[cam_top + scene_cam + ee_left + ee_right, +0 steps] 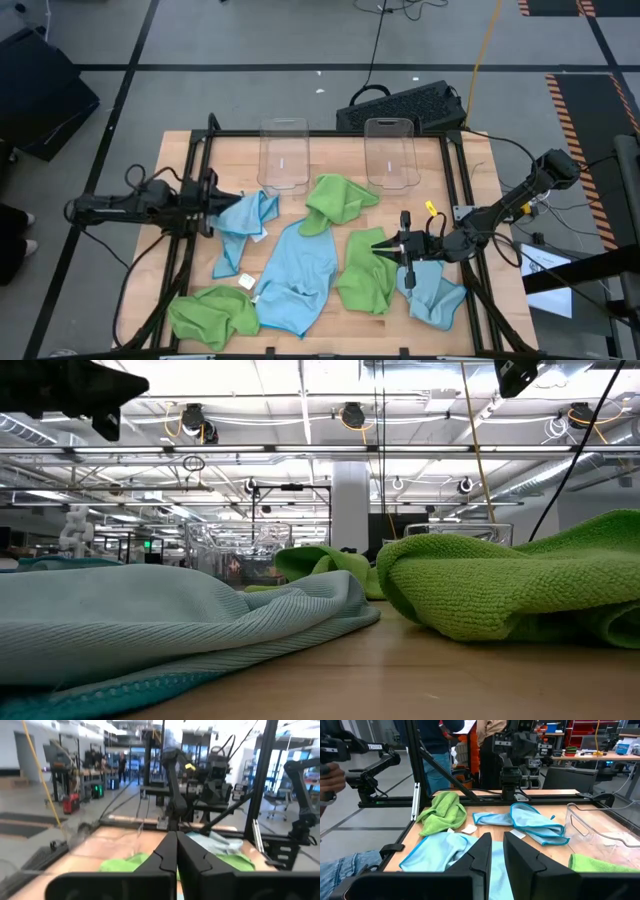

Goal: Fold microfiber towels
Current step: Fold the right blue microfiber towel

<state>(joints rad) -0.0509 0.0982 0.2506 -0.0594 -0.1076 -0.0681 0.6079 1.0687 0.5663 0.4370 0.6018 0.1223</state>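
Several microfiber towels lie crumpled on the wooden table (480, 190). A light blue towel (247, 225) lies at the left, just below my left gripper (232, 200). That gripper is shut, points level toward the table's right, and has nothing between its fingers (165, 855). A lime green towel (337, 200) lies at the far centre and a large blue one (298, 280) in the middle. Another green towel (215, 315) lies near left. My right gripper (378, 250) hovers over a green towel (365, 272), its fingertips (482, 847) a narrow gap apart and empty. A blue towel (435, 295) lies under its wrist.
Two clear plastic bins (285, 155) (390, 150) stand side by side at the table's far edge. A small yellow thing (432, 208) is on my right arm. A dark frame (190, 170) borders the table. People (485, 735) stand beyond the table's left side.
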